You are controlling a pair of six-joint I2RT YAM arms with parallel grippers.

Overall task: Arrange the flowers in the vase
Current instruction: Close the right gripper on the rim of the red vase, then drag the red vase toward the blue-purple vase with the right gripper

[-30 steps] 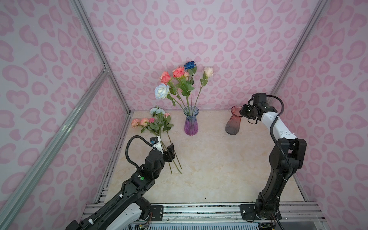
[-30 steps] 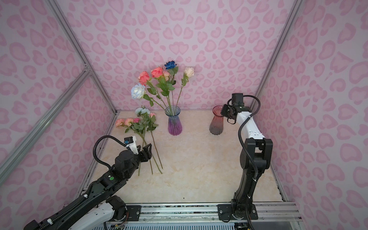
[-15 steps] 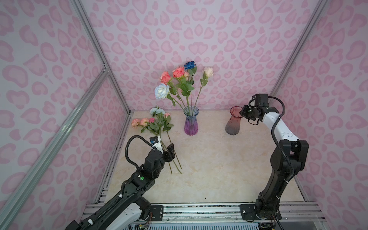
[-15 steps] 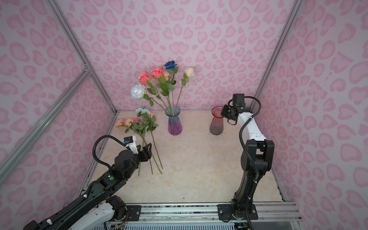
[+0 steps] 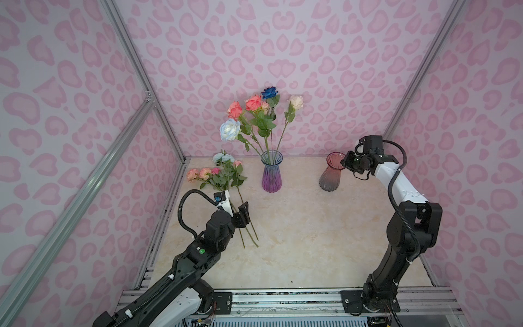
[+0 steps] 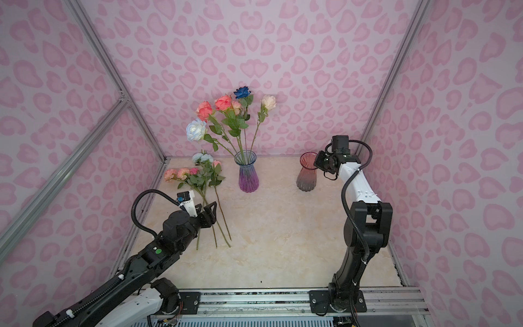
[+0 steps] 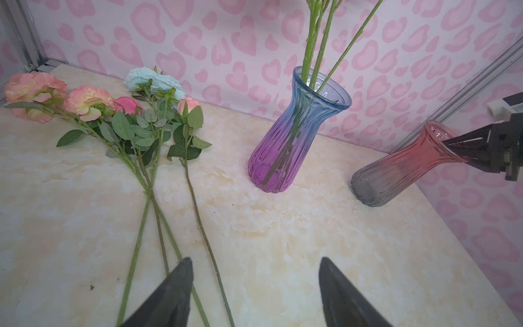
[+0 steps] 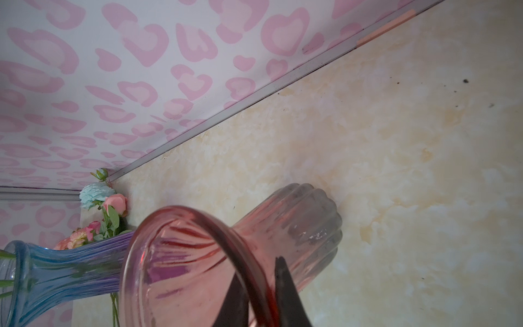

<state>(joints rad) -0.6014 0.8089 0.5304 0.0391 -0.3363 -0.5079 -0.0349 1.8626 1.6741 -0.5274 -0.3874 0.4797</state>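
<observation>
The job looks roughly half done. About six roses (image 5: 253, 103), coral, white-blue, dark blue and cream, stand with their stems in the blue-to-purple glass vase (image 5: 271, 175) near the back wall, fanning out above its rim. The loose roses (image 7: 124, 133), with peach, pink and pale blue heads on about four long stems, lie flat on the worktop (image 5: 311, 240) just left of that vase, heads toward the back corner and stems crossing as they run forward. The left hand (image 7: 254, 262) hovers well above the near ends of those stems, its fingers spread wide and grasping nothing; one stem passes below a fingertip, so picking up the next flower seems to be the step in hand. Off to the right, the right hand (image 5: 346, 163) pinches the rim of an empty pink-to-grey vase (image 5: 329, 175), one finger inside the mouth and one outside, and the vase leans slightly toward it. What is left, then, is lifting each loose stem and feeding it into a vase, possibly this second one.
</observation>
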